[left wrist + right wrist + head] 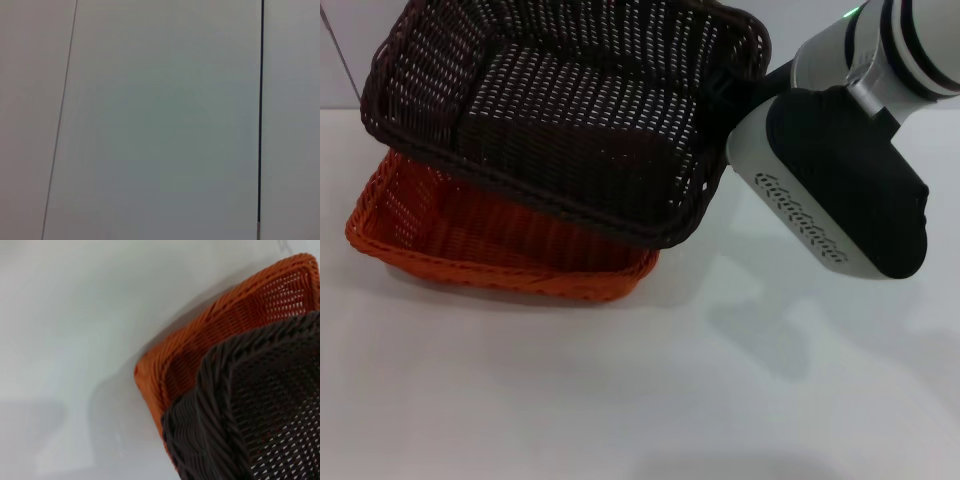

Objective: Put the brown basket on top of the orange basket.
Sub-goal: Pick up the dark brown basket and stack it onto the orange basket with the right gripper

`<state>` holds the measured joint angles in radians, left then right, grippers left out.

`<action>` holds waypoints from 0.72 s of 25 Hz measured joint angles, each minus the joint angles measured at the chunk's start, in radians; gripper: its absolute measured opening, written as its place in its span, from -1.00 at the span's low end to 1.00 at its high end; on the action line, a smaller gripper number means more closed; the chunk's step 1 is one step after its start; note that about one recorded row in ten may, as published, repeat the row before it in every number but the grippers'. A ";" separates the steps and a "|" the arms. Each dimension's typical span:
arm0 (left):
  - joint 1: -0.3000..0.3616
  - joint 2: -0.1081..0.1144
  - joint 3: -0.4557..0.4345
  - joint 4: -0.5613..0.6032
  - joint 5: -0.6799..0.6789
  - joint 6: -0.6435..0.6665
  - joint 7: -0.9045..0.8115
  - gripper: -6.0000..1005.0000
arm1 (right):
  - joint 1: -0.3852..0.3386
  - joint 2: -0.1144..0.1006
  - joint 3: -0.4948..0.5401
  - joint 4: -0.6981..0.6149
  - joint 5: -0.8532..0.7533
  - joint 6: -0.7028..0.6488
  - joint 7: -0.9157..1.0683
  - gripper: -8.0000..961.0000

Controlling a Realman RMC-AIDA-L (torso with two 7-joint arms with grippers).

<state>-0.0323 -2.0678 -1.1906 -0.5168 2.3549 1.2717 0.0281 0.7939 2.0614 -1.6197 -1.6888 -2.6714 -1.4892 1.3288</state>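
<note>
Head view: my right claw (738,88), fingers hidden so I cannot tell their set, carries the brown basket (570,110) tilted over the orange basket (470,240) on the white worktop (720,380), lowering and release left.

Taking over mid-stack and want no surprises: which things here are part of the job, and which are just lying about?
Part of the job:
- brown basket, held tilted over the orange one
- orange basket, on the table
- right gripper, at the brown basket's right rim

Just there:
- white table
- left arm, out of sight; its wrist view shows only blank panels
</note>
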 joint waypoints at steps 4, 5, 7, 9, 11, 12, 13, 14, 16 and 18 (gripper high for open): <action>0.000 0.000 0.002 0.000 0.001 0.000 0.000 0.52 | -0.011 0.001 0.020 0.016 0.011 0.053 -0.079 -0.67; -0.001 0.001 0.005 -0.001 0.003 0.001 0.003 0.52 | -0.015 0.003 0.025 0.019 0.018 0.070 -0.102 -0.67; -0.002 0.001 0.003 0.001 0.006 0.008 0.007 0.52 | -0.024 0.006 0.037 0.031 0.038 0.100 -0.146 -0.67; -0.004 0.001 0.001 0.005 0.004 0.009 0.004 0.52 | -0.034 0.010 0.047 0.051 0.062 0.130 -0.189 -0.67; -0.004 0.002 -0.001 0.006 0.000 0.012 0.002 0.52 | -0.038 0.011 0.049 0.071 0.072 0.151 -0.213 -0.67; 0.000 0.002 -0.001 0.003 0.000 0.015 0.001 0.52 | -0.039 0.011 0.049 0.082 0.074 0.160 -0.221 -0.67; 0.000 0.002 -0.001 0.003 0.000 0.015 0.001 0.52 | -0.039 0.011 0.049 0.093 0.081 0.170 -0.233 -0.67; 0.000 0.001 -0.001 0.003 0.000 0.017 0.001 0.52 | -0.040 0.011 0.049 0.103 0.088 0.179 -0.242 -0.67; 0.000 0.001 -0.001 0.005 0.000 0.018 0.001 0.52 | -0.044 0.011 0.049 0.126 0.109 0.196 -0.275 -0.67; 0.000 0.001 -0.001 0.005 0.000 0.018 0.001 0.52 | -0.045 0.011 0.049 0.146 0.119 0.212 -0.294 -0.67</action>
<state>-0.0319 -2.0667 -1.1919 -0.5122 2.3545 1.2893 0.0295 0.7488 2.0724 -1.5704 -1.5431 -2.5522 -1.2773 1.0347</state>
